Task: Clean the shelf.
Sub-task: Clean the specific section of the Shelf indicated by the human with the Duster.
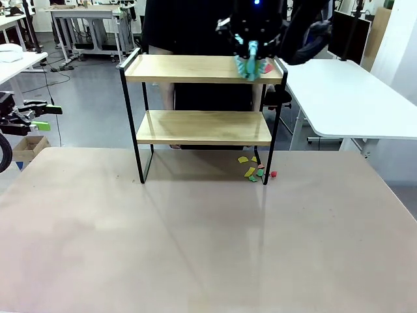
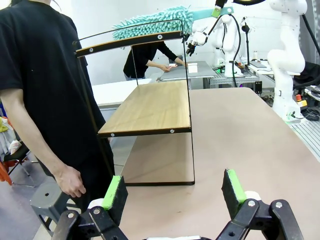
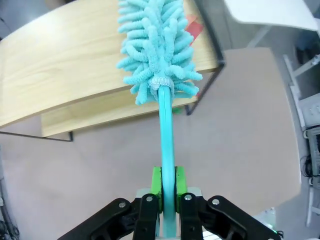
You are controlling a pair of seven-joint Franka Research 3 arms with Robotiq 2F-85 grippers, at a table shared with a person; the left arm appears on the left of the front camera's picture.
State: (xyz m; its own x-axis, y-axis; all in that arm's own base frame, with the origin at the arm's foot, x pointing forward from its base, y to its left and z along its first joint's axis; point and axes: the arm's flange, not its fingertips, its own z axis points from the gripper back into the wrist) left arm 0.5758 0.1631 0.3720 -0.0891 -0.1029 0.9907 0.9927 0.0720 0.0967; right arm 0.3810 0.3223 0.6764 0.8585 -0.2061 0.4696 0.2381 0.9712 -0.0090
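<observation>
Right gripper [image 3: 168,192] pinches the duster [image 3: 155,45] by its handle, head lying on the top board of the shelf [image 1: 195,68], right end; shelf stands near the bench [image 1: 195,248] far edge. Best press head flat, sweep red scrap [image 1: 267,67] over the end. Left gripper [image 2: 172,192] spread, idle

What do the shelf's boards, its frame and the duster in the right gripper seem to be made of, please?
The shelf boards look like light wood or veneer, matte, with faint grain. The frame seems to be thin black metal, probably painted. The duster head is fuzzy teal, chenille-like microfibre. The duster handle looks like smooth teal plastic, judging by its even sheen.
</observation>
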